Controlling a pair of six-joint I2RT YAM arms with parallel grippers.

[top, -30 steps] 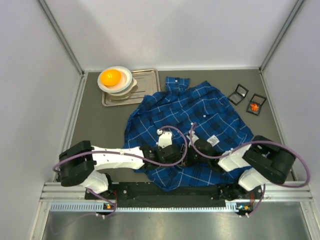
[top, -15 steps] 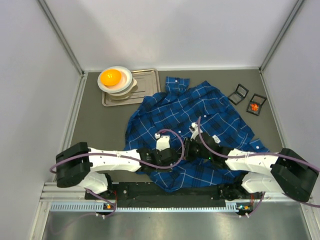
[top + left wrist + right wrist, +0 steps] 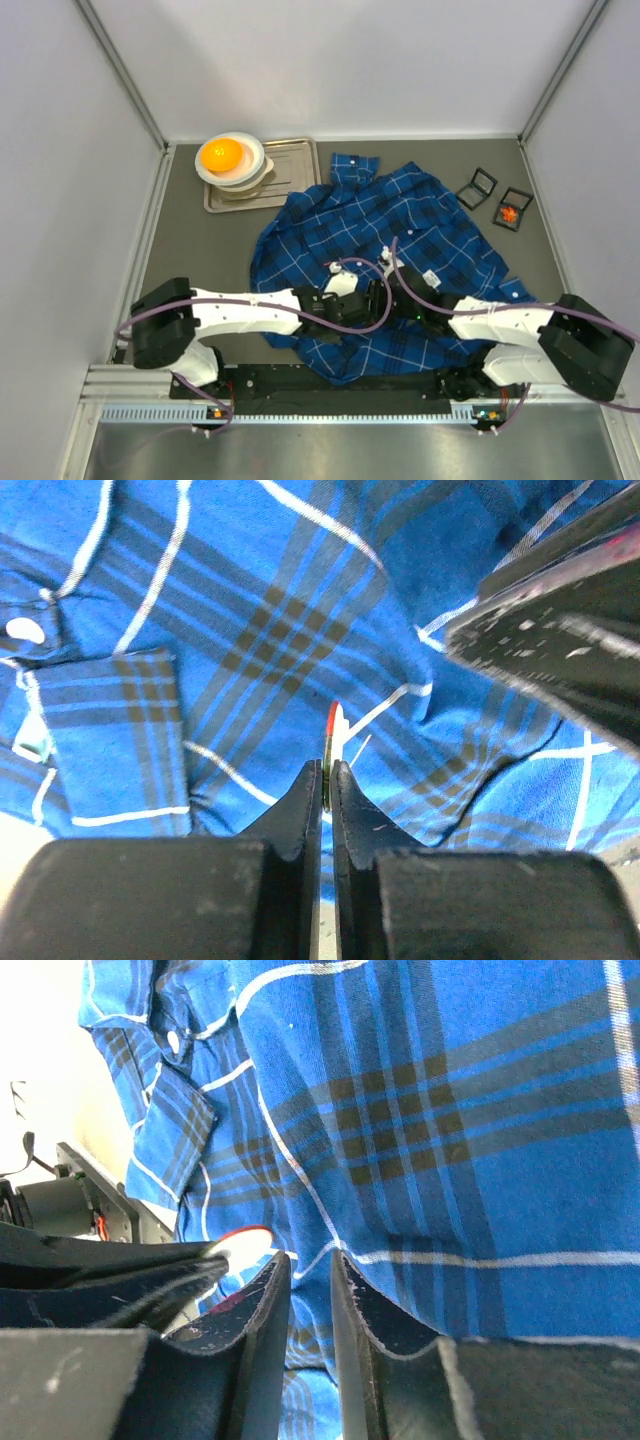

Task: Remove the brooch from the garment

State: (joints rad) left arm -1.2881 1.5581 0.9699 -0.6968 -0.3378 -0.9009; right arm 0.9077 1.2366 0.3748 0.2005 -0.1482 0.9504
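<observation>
You've got the grey table (image 3: 190, 235) with the garment (image 3: 400, 215) spread across its middle, collar toward the far wall, near hem bunched up. Metal tray (image 3: 295, 165) far left, bowls (image 3: 257, 160) stacked at its left end, orange ball (image 3: 221, 154) in the top one. Two small black boxes (image 3: 477, 187) far right, apart from the cloth. Both claws meet over the garment's near middle. Your left gripper (image 3: 326, 772) is clenched on the brooch (image 3: 331, 718) (thin disc, red rim, edge-on in the wrist view), just above the plaid. Right gripper (image 3: 308, 1265) sits just beside it, fingers a narrow slit apart, cloth showing through; can't tell whether it nips any
</observation>
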